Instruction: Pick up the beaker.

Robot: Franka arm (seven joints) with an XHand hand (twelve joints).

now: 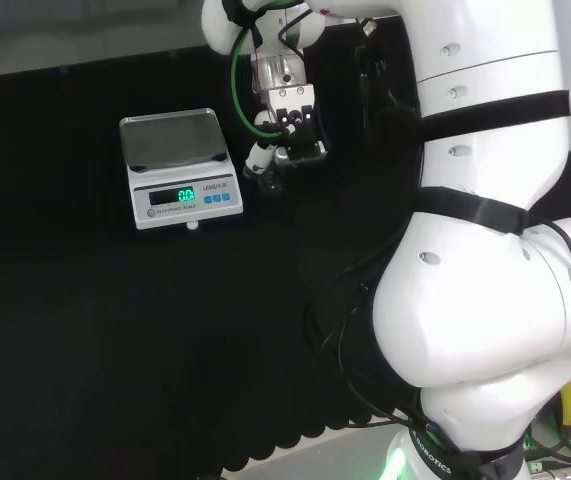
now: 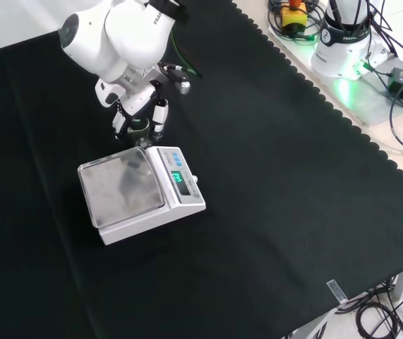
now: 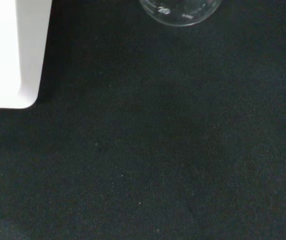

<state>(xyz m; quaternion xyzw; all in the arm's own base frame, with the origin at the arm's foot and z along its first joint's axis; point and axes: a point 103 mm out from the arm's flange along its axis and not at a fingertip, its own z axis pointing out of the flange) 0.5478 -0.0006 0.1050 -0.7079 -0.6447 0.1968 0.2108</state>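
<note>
Beaker: clear glass, on black cloth beside weighing scale. Hand: above it, fingers open. Step: approach. Next: close fingers on beaker.

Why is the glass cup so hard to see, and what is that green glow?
In the wrist view the clear beaker nearly melts into the black cloth, only its rim catching light. In the front view the scale display glows green, and a green lamp shines by the arm's base.

Scale just beside beaker
</note>
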